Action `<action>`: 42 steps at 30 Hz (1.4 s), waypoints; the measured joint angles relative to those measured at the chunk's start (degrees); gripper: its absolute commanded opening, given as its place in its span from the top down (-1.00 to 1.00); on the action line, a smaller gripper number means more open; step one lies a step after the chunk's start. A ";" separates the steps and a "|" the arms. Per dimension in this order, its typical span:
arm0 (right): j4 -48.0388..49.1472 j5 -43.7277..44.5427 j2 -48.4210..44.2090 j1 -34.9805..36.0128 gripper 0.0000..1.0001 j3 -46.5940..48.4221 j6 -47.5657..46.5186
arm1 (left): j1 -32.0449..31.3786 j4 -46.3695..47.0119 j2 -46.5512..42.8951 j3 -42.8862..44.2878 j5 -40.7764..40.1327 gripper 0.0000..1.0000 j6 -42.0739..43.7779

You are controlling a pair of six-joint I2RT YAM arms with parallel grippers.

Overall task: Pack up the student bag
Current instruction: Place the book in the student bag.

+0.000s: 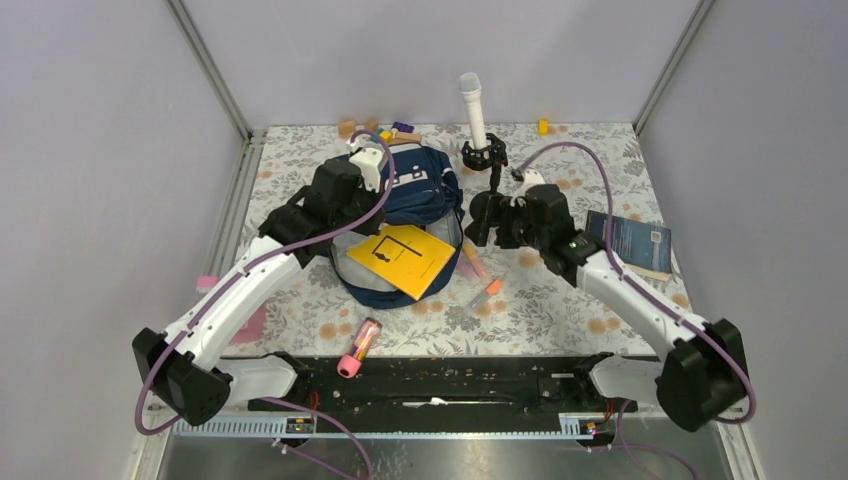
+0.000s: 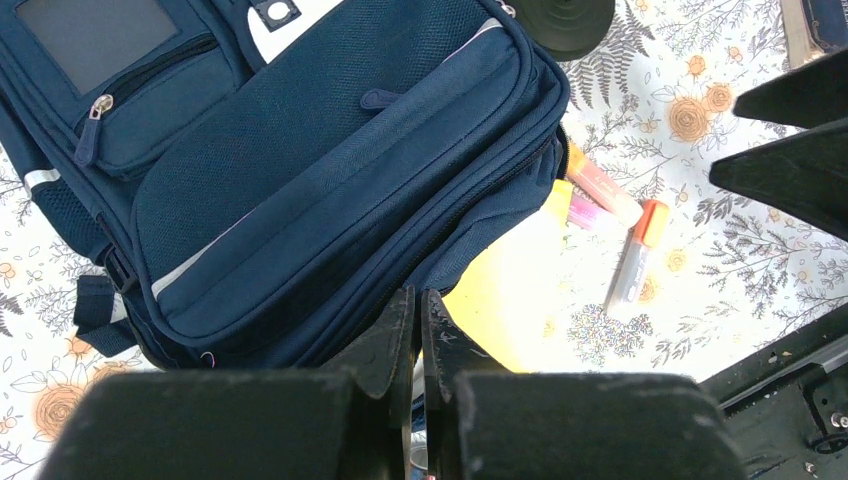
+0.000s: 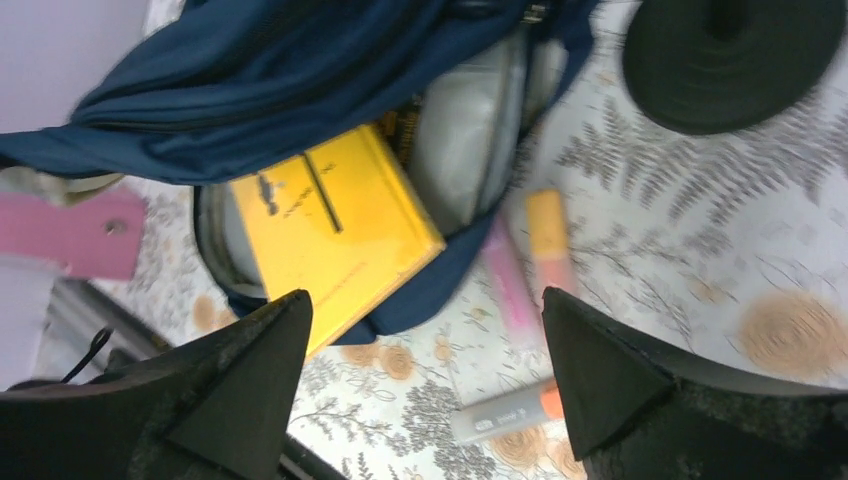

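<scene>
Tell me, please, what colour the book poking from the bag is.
The book is yellow; clearest from top external.

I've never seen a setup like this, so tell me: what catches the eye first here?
The big navy student bag lies in the middle of the floral table, a bright yellow book jutting from its open mouth. Just right of it a white microphone stands upright, and the right gripper hangs open nearby.
</scene>
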 measured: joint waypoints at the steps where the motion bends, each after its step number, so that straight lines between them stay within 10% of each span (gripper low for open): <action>1: -0.39 -2.01 1.38 -0.11 -0.75 1.38 -0.94 | 0.00 -0.02 0.20 0.02 0.07 1.00 0.00; 16: 2.05 -28.55 24.90 -3.58 -0.44 10.32 -5.88 | 0.00 0.00 0.35 0.02 -0.04 1.00 0.00; 42: 19.50 -37.59 35.95 -3.61 -0.41 7.02 4.33 | 0.00 0.02 0.33 0.00 -0.11 1.00 -0.07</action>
